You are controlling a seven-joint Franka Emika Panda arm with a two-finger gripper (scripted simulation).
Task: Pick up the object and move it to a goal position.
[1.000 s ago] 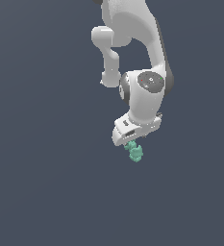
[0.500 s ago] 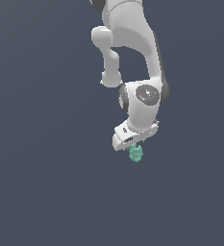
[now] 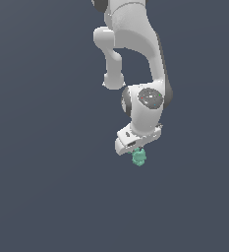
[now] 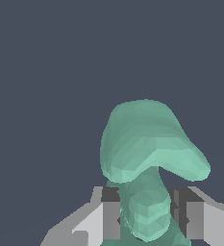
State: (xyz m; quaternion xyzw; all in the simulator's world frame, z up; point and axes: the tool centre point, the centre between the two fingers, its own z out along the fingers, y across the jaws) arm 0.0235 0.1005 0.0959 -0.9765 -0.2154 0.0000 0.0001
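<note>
We see the white arm (image 3: 135,59) reaching down from the top of the exterior view, its wrist bent so that the end effector (image 3: 138,151) points downward against a plain dark grey-blue background. Directly beneath the white hand body hangs the object (image 3: 139,157), a small teal-green knobbly blob, far narrower than the hand above it. Only its lower part shows there, the upper part tucked in under the hand.

In the wrist view we look along the end effector (image 4: 149,214) and find the object (image 4: 147,144) filling the middle of the picture. Its narrow stem sits between the two fingers (image 4: 111,214), one on each side, and both appear to press against it, so we read the end effector as closed on the object with only the stem's width left between them. The broader, lumpy head of the object bulges out beyond the fingertips. We cannot make out any worktop in either view, and nothing is seen touching the object other than the fingers.
</note>
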